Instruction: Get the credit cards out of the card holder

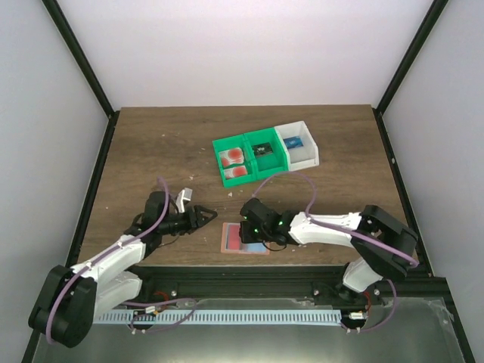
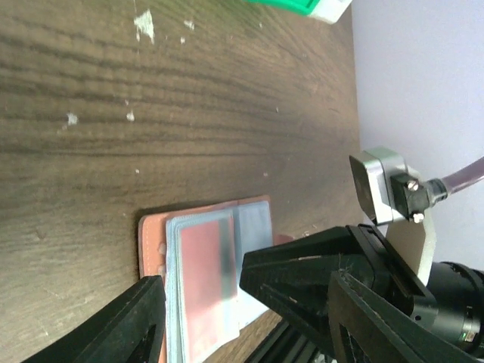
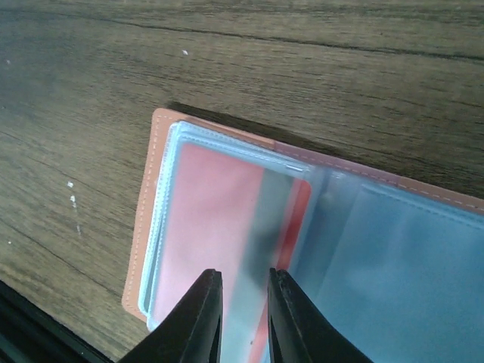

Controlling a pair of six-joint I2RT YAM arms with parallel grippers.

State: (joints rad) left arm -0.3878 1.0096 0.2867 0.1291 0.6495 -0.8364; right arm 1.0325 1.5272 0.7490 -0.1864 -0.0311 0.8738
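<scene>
At the 6 o'clock edge of the wooden table [image 1: 151, 151], just ahead of the arm bases, the card holder [image 1: 231, 239] lies flat and spread open. Its salmon-pink rim frames the blue-grey pockets. A reddish card [image 3: 215, 212] sits inside a clear sleeve [image 3: 168, 189] on the holder's 9 o'clock half, and the 3 o'clock half shows only blue-grey.

The right gripper [image 3: 243, 276] reaches in from 3 o'clock, its tips down over the middle of the holder. Its fingers [image 3: 204, 318] stand nearly together with a thin slit between them, right at the sleeve over the card. Whether they pinch the plastic or only rest on it I cannot tell.

The left gripper [image 1: 206, 217] hangs just beside the holder at about 10 o'clock, apart from it. It points toward 3 o'clock, jaws spread with nothing between them.

Well apart at 12 o'clock from the holder, a green bin [image 1: 224, 144] holds two pale credit cards [image 1: 234, 157] with red-orange blots in its 9 o'clock compartment. A white bin [image 1: 311, 151] touches its 3 o'clock side.
</scene>
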